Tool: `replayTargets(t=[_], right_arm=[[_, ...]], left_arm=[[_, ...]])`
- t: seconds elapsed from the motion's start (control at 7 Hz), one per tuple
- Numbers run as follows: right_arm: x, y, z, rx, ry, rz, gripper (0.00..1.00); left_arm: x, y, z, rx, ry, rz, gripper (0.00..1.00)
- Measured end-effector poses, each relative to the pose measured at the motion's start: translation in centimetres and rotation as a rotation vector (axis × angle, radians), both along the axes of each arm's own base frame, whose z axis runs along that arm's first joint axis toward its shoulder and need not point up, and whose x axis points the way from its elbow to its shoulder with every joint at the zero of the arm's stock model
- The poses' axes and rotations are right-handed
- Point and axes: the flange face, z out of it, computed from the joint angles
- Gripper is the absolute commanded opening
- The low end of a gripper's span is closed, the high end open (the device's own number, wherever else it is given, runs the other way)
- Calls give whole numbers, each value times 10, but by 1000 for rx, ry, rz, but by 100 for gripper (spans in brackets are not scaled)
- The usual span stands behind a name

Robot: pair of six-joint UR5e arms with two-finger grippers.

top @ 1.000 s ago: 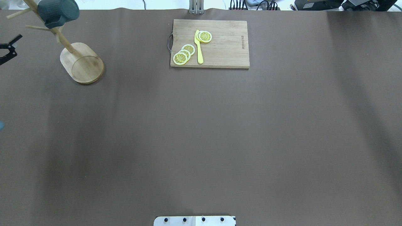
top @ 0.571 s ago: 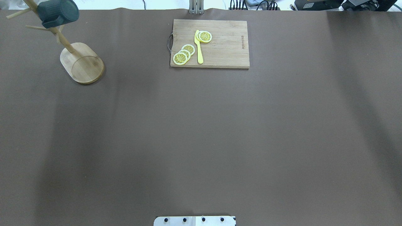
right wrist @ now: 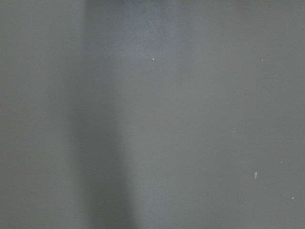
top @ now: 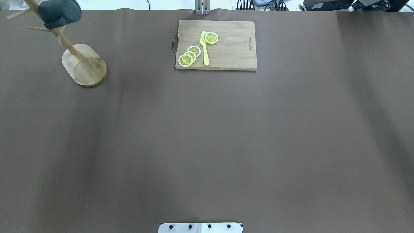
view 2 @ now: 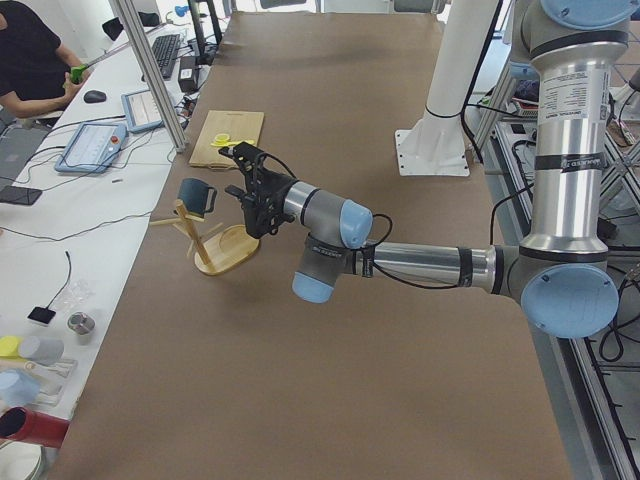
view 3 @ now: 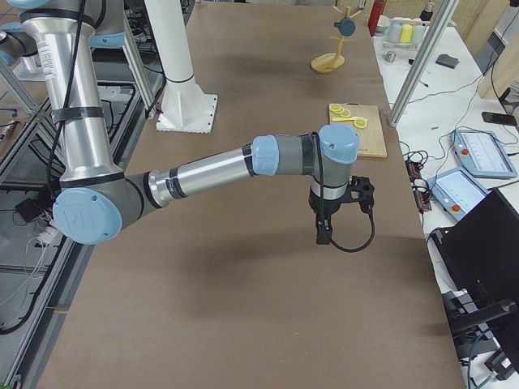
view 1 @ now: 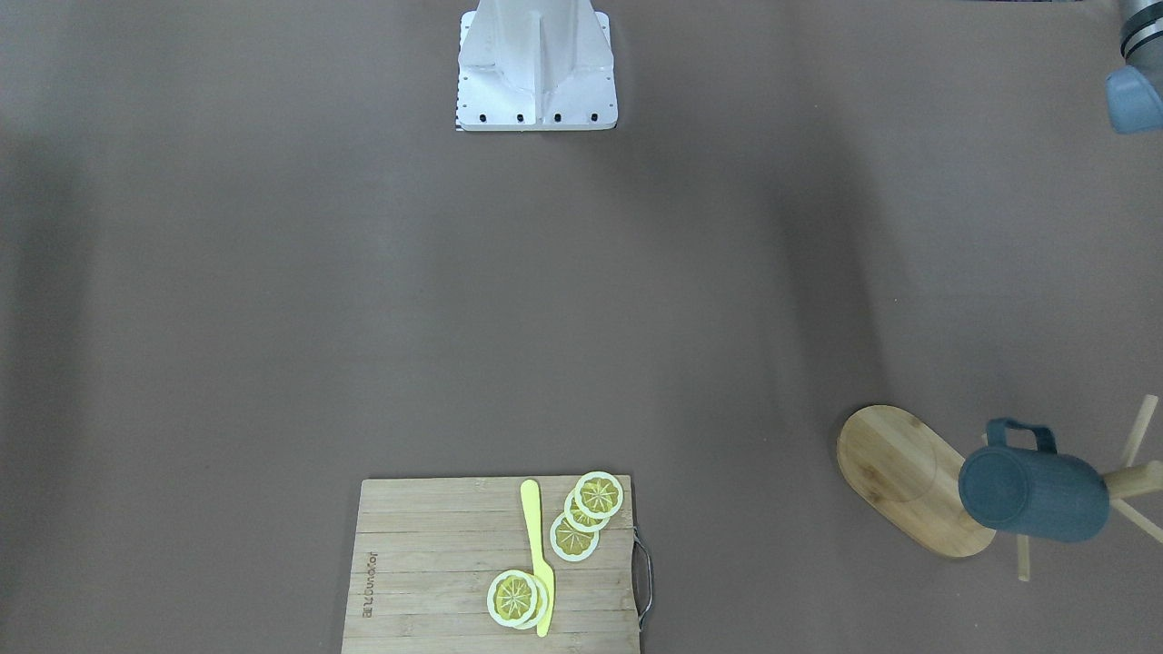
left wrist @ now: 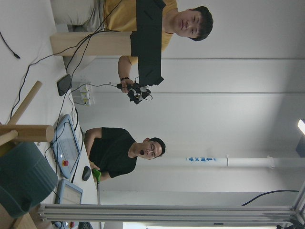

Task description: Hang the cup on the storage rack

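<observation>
Dark teal ribbed cup point(top: 59, 13) hangs on light bamboo mug-tree rack point(top: 84, 64); left tool point(view 2: 241, 172) backed off, open; looks done.

Storage rack point(top: 86, 67) top cut off at the overhead view's far-left corner, its post hidden behind the cup point(view 1: 1033, 495) from the front, cutting board point(view 1: 427, 563) edge cropped there, left gripper point(view 2: 246, 184) jaws wide open, right gripper point(view 3: 365, 194) jaws too small to judge.
</observation>
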Motion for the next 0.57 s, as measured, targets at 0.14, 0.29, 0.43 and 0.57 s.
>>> replayTargets(t=[0.14, 0.29, 0.43, 0.57], right_arm=[[0, 0, 2, -5, 0, 1, 100], [0, 0, 2, -6, 1, 3, 100], [0, 0, 0, -5, 1, 7, 100], [0, 0, -2, -2, 0, 10, 100]], left_arm=[[-21, 1, 1, 22, -144, -93, 98], [-38, 5, 9, 31, -290, -192, 98], [-51, 12, 23, 22, -454, -303, 98], [-61, 21, 38, 3, -626, -398, 98]])
